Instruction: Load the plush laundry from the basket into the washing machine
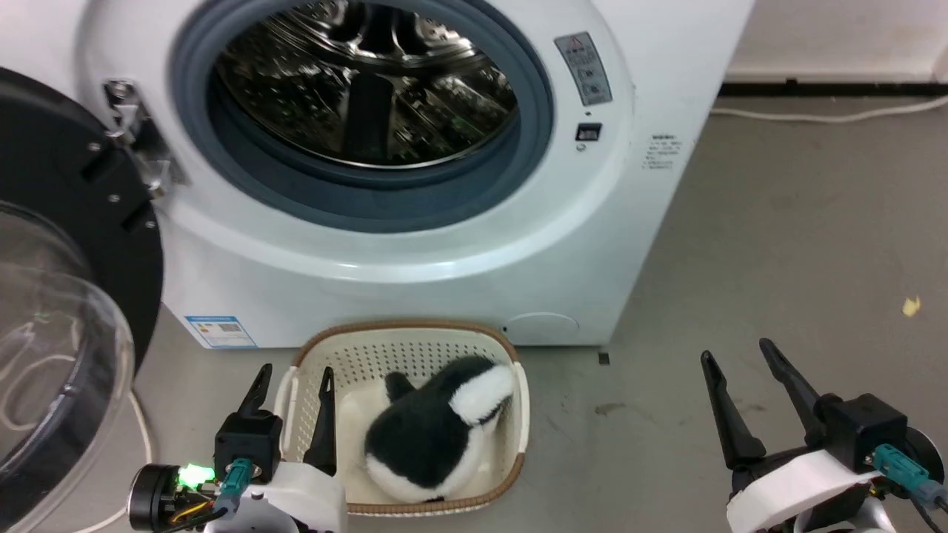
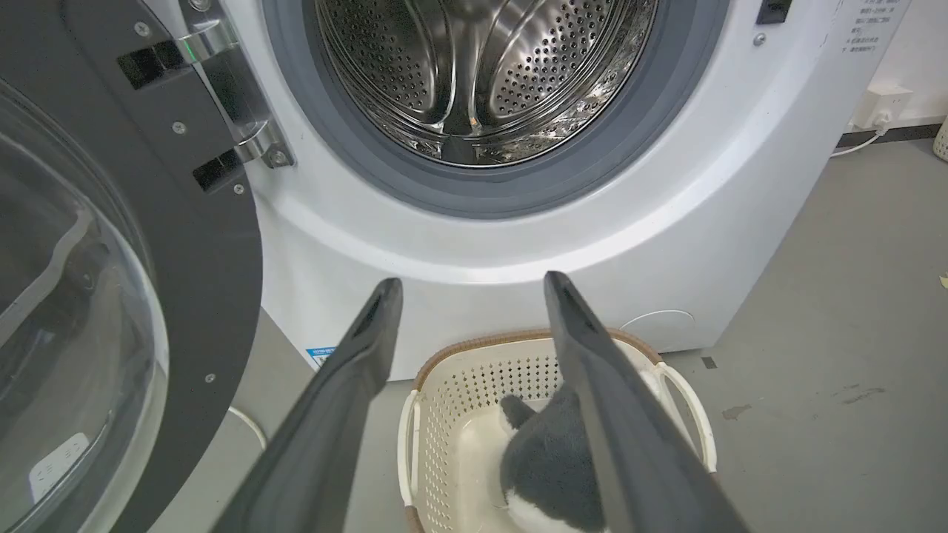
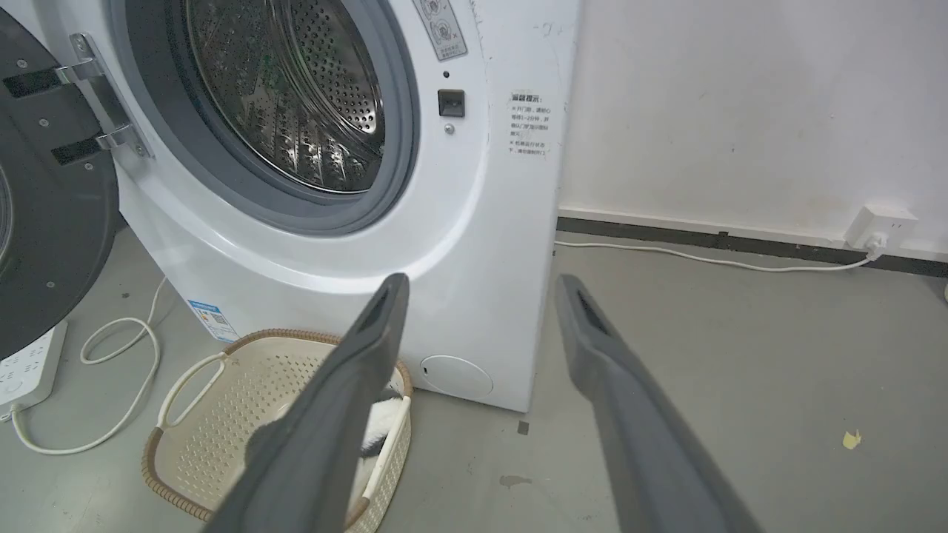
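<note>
The black-and-white plush toy [image 1: 437, 437] lies in the cream basket [image 1: 355, 355] on the floor, right in front of the white washing machine [image 1: 444, 252]. The machine's porthole is open and its steel drum [image 1: 363, 81] looks empty. My left gripper [image 1: 295, 379] hangs open over the basket's left rim, beside the toy and not touching it. In the left wrist view the toy [image 2: 548, 459] sits partly behind my right finger. My right gripper [image 1: 737, 352] is open above bare floor, well to the right of the basket [image 3: 222, 414].
The washer's black-rimmed clear door [image 1: 67, 333] stands swung open at the left, close to my left arm. A white power strip [image 3: 29, 366] and looped cable [image 3: 118, 355] lie on the floor left of the basket. A wall socket [image 3: 881, 226] sits far right.
</note>
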Controlling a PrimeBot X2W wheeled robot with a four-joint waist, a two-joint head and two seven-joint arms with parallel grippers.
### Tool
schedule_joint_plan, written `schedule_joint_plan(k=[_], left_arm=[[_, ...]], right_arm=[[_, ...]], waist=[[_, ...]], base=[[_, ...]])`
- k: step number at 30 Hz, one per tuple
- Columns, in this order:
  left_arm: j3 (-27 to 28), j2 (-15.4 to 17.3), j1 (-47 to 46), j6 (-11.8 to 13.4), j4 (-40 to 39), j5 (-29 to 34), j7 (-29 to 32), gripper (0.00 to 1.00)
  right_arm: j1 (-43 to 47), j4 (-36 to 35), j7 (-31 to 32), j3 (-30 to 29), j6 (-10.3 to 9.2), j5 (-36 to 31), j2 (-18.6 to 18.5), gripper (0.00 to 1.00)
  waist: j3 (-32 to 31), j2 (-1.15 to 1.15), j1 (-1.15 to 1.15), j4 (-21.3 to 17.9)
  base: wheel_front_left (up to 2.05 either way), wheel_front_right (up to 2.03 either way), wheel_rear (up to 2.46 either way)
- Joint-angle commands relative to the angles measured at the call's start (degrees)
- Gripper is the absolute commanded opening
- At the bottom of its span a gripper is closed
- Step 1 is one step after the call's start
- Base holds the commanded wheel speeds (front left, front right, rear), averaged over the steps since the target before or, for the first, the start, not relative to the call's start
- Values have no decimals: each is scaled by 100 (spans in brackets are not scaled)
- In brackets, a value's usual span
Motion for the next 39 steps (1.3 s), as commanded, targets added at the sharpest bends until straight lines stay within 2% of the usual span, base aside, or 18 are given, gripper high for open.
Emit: schedule_joint_plan(k=[1, 12, 22, 39], left_arm=[[-16, 29, -106, -14, 64, 22, -59, 100], [-151, 113, -562, -69, 621, 27, -142, 100], [-327, 278, -1158, -200, 1450, 82, 313, 100], [-437, 650, -1999, -360, 2882, -83, 494, 100]], right_arm=[[-93, -38, -50, -14, -1, 76, -1, 100], [-209, -24, -181, 11, -2, 314, -1, 100], [-393, -79, -300, 45, -2, 518, -1, 100], [-647, -152, -503, 156, -3, 927, -1, 100]], waist=[[104, 0, -1, -88], [540, 0, -1, -358], [1022, 0, -1, -608], [1836, 0, -1, -1111]], base=[[0, 0, 0], [0, 0, 0], [0, 0, 0], [0, 0, 0]])
